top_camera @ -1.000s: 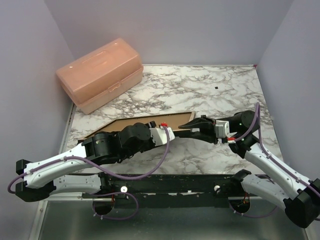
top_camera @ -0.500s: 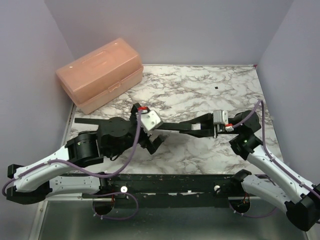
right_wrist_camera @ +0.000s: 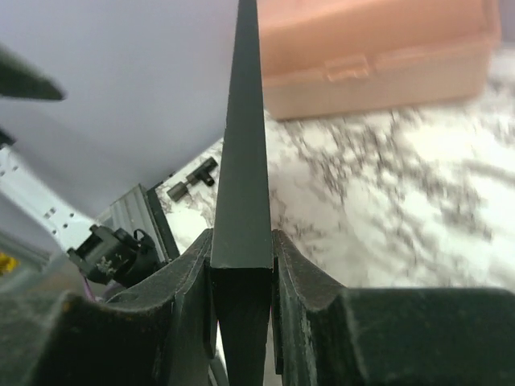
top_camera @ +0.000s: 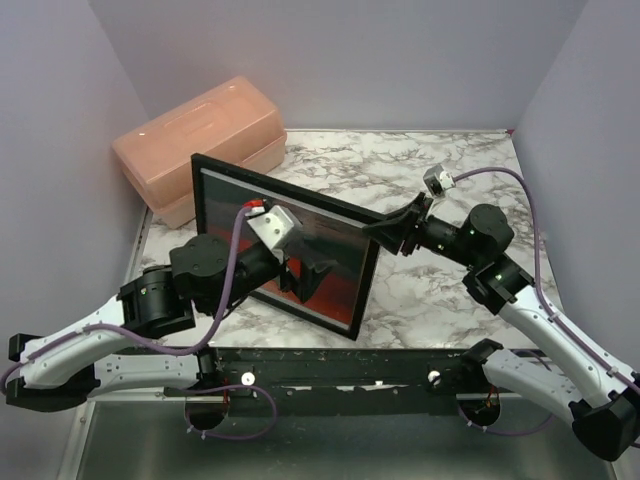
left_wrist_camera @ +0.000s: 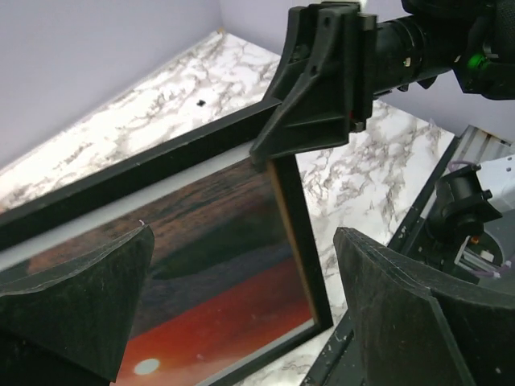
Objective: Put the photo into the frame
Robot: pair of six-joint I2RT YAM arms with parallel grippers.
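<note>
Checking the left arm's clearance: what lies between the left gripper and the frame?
Nothing. The left wrist view shows only air between the open left gripper and the frame; the right gripper clamps the frame's edge, off to one side.

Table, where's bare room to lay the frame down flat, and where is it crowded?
Widest bare marble: the far right of the table, between the pink box and the right wall, behind the tilted frame. A smaller patch lies between the frame's near corner and the right arm. Crowded: the left, with box, left arm and frame.
</note>
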